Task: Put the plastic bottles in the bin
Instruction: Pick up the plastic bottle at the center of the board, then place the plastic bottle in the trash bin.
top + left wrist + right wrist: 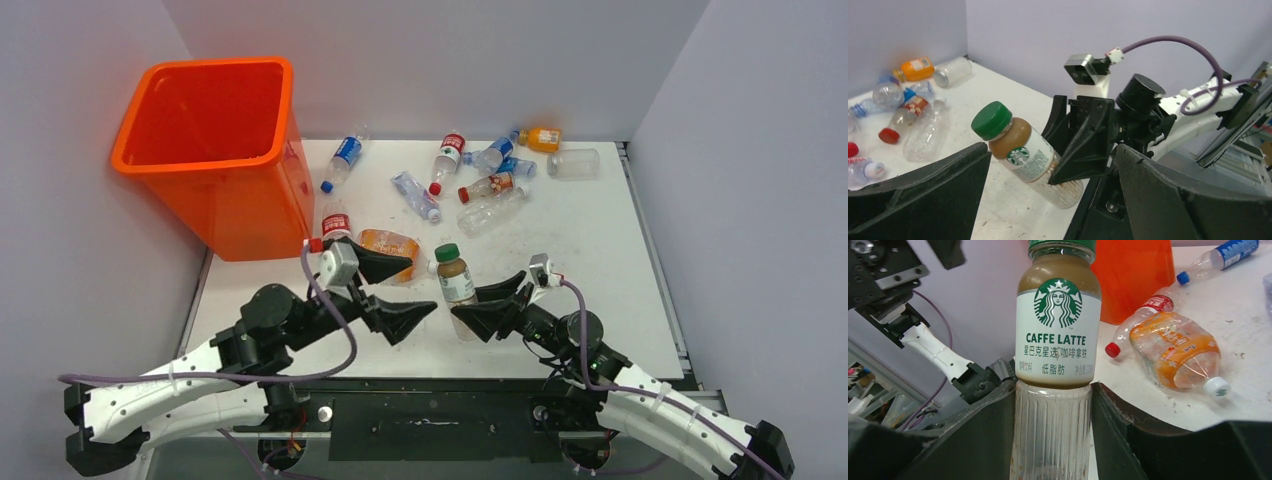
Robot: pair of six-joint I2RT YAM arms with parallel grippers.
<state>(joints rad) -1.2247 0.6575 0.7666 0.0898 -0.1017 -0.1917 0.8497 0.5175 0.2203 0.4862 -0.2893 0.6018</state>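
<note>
The right fingers (980, 440) are partly closed on the latte bottle (1058, 340), clamping its clear ribbed lower body just below the label, at the near middle of the surface (590, 240). It looks almost empty, so probably light. The stiff ribs should take a squeeze and slip less than the slick label. The left fingers (385, 262) gape wide just beside it, holding nothing. The bin (250, 200) stands far left.

The bin (205, 150) stands at the table's (600, 300) ten o'clock. Most bottles (490, 175) lie at one. The latte bottle (456, 282) is toward six, with a crushed bottle (385, 243) at its ten.
</note>
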